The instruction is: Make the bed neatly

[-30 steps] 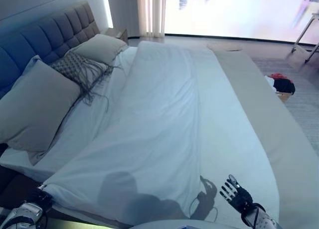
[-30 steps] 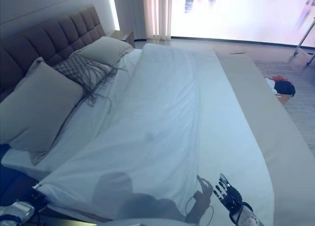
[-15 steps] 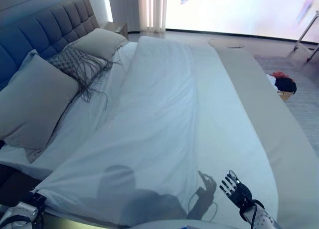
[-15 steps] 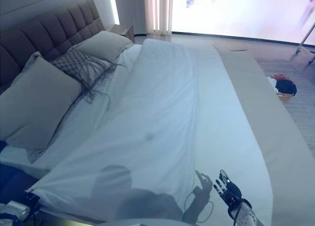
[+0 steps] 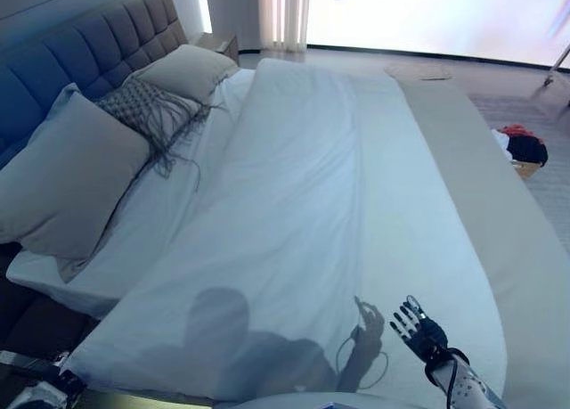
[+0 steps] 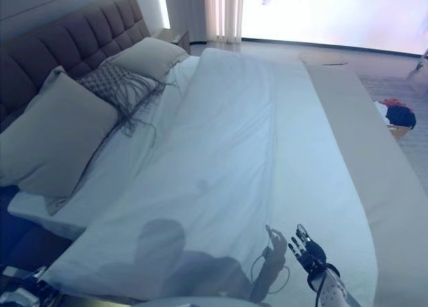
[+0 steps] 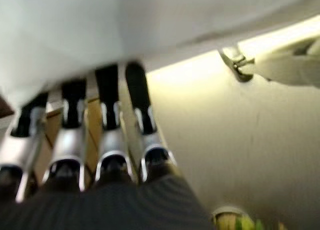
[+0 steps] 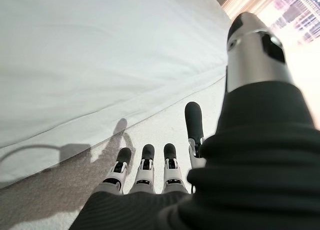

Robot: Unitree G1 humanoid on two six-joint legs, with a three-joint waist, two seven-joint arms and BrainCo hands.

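Observation:
A white duvet lies across the bed, its left edge running slantwise and leaving the sheet bare beside the pillows. My right hand is open with fingers spread, just above the duvet near the bed's near right part; its wrist view shows straight fingers over white cloth. My left hand is low by the duvet's near left corner; its wrist view shows straight fingers with their tips against the duvet's edge.
A large grey pillow, a fringed patterned cushion and another pillow lean by the tufted headboard. A beige cover runs along the bed's right side. A basket of clothes stands on the floor at the right.
The whole picture has shifted, so the camera moved. My right hand stays open above the near part of the duvet. My left hand shows lower at the near left corner.

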